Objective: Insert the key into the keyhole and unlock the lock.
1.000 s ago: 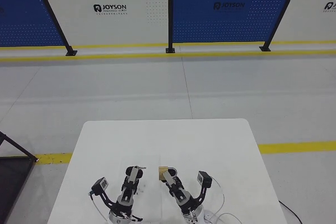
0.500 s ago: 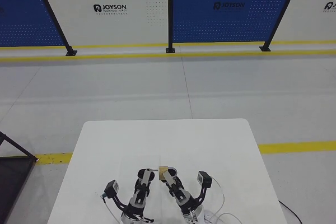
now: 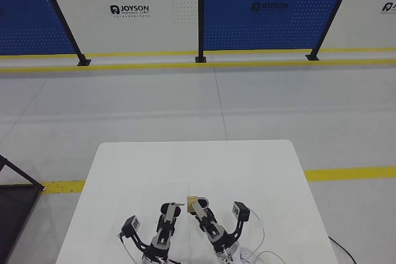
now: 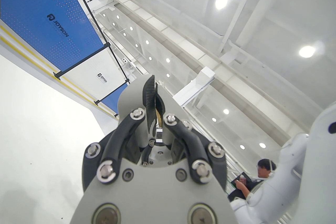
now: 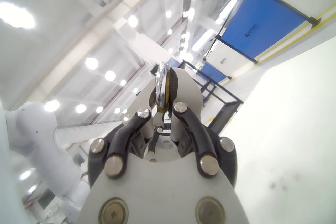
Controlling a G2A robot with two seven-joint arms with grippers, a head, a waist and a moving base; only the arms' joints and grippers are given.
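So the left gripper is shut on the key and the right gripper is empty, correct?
Not quite. The right gripper is not empty: the right wrist view shows it shut on the lock, whose brass body and silver shackle are in its grip. The left gripper is shut on a thin brassy piece, apparently the key.

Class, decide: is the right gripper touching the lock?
Touching. The right wrist view shows the lock pinched between the pads of the right gripper, with no gap.
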